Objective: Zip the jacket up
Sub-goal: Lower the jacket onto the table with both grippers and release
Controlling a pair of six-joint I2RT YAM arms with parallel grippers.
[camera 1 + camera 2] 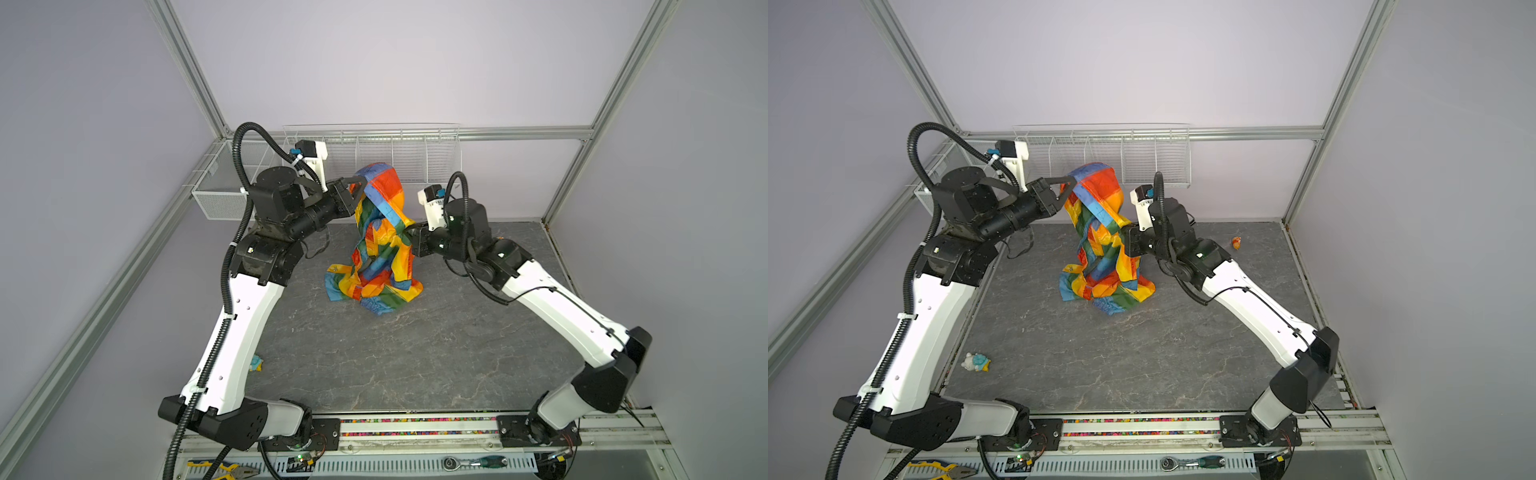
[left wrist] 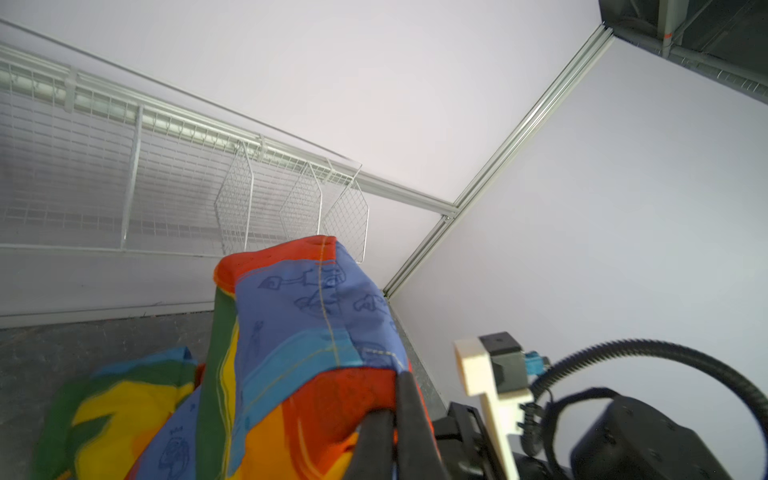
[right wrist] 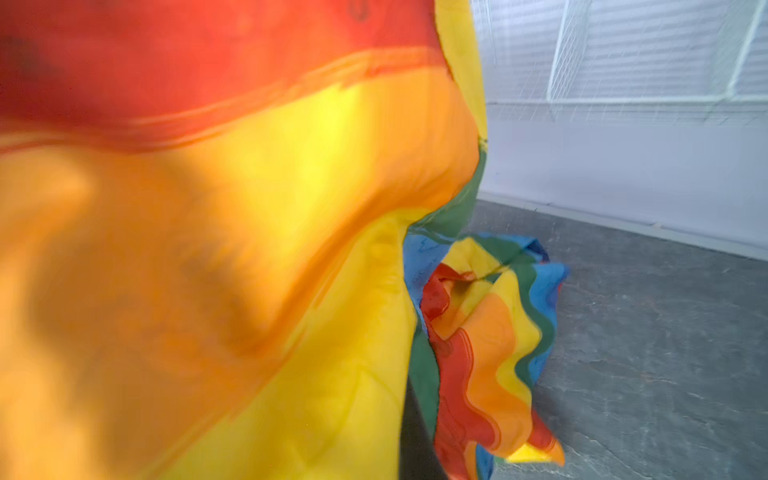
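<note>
Jacket [image 1: 384, 245] hangs below your left gripper [image 1: 360, 187], whose jaws pinch its top. Your right gripper [image 1: 411, 227] pinches its side with shut jaws, lower down. Pull slowly apart so it opens and the zipper shows.

This is a robotics lab cell: a frame of aluminium profiles [image 1: 198, 79] with pale lilac panels [image 1: 395, 62] closes in a grey stone-patterned tabletop [image 1: 374, 365]. The left arm [image 1: 245, 328] and the right arm [image 1: 557, 311] stand on a rail [image 1: 415, 432] at the front edge. Wire baskets [image 1: 415, 156] hang on the back wall, and hand tools lie in front of the rail — pliers [image 1: 232, 471] and a ratchet tool [image 1: 473, 462].
</note>
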